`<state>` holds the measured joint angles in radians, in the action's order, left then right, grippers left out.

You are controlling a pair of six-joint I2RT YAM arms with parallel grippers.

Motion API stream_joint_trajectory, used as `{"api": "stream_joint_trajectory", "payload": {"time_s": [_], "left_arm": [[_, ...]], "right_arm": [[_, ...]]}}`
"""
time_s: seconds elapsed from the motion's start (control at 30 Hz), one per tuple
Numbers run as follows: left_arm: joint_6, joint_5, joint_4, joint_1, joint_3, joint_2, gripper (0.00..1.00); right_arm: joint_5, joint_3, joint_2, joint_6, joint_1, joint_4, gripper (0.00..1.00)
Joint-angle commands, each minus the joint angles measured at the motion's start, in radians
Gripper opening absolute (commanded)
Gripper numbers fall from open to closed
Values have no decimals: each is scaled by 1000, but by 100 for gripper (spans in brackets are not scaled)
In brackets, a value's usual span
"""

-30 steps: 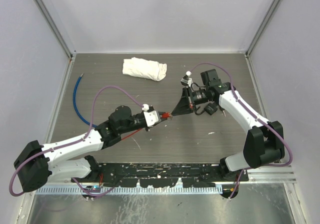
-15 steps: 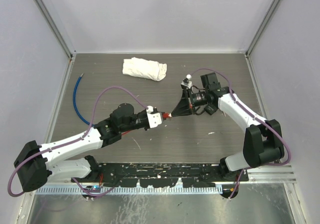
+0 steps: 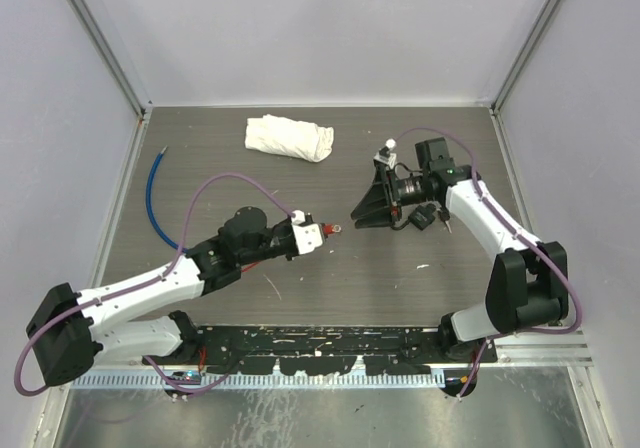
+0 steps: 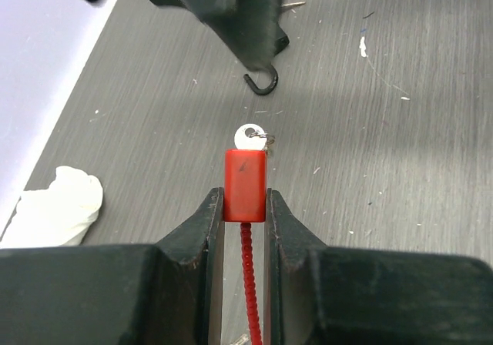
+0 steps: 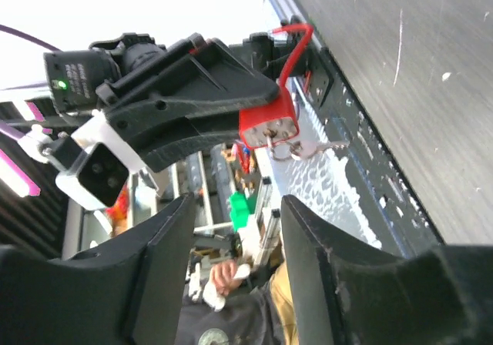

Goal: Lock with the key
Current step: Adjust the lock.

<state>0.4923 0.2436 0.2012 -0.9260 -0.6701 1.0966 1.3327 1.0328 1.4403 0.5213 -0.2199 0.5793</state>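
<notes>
Fingers (image 4: 202, 233) of the left gripper (image 4: 245, 206) are clamped on the red lock (image 4: 245, 185), which is held over the middle of the table (image 3: 400, 268). A white cloth (image 3: 289, 137) is seen at the far side, a blue cable (image 3: 155, 193) at the left and a black hook (image 4: 264, 83) beyond the lock. The lock's long axis is aimed at the right gripper (image 3: 362, 211), whose jaws are spread with nothing between them. The key (image 4: 248, 136) juts from that end, clear of them.

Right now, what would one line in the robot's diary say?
left gripper: shut on red cable lock | key: in lock | right gripper: open, apart from key
</notes>
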Motion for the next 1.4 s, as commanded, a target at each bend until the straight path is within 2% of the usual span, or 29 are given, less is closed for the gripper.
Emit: {"api": "stream_joint_trajectory", "payload": {"time_s": [0.0, 0.03, 0.1, 0.17, 0.23, 0.3, 0.33, 0.43, 0.53, 0.7, 0.73, 0.93, 1.37], "left_arm": [[-107, 50, 94, 5, 12, -53, 0], [-145, 70, 110, 6, 17, -56, 0], [-229, 109, 163, 7, 37, -59, 0], [-328, 141, 233, 7, 60, -56, 0], [-411, 160, 309, 8, 80, -45, 0], [-487, 178, 378, 9, 83, -25, 0], [-519, 187, 413, 9, 82, -16, 0], [-584, 200, 463, 9, 65, 20, 0], [-612, 205, 501, 9, 52, 52, 0], [-647, 212, 569, 9, 42, 91, 0], [-650, 212, 575, 8, 39, 95, 0], [-650, 195, 581, 6, 39, 94, 0], [-650, 187, 603, 7, 46, 88, 0]], "right_arm": [[-79, 243, -5, -558, 24, 400, 57], [-114, 337, 10, -822, 24, 517, 62], [-135, 423, 9, -1089, 28, 625, 69], [-140, 417, -41, -1312, 29, 624, 83], [-123, 322, -135, -1466, 28, 531, 98], [-78, 210, -250, -1507, 27, 368, 100], [-57, 206, -250, -1560, 23, 376, 100], [-2, 257, -197, -1742, 7, 562, 100], [4, 241, -200, -1708, -16, 527, 97], [-67, 133, -266, -1350, -74, 195, 83], [-77, 125, -265, -1316, -84, 170, 81], [-120, 105, -249, -1272, -155, 159, 68], [-122, 93, -241, -1245, -169, 145, 42]]}}
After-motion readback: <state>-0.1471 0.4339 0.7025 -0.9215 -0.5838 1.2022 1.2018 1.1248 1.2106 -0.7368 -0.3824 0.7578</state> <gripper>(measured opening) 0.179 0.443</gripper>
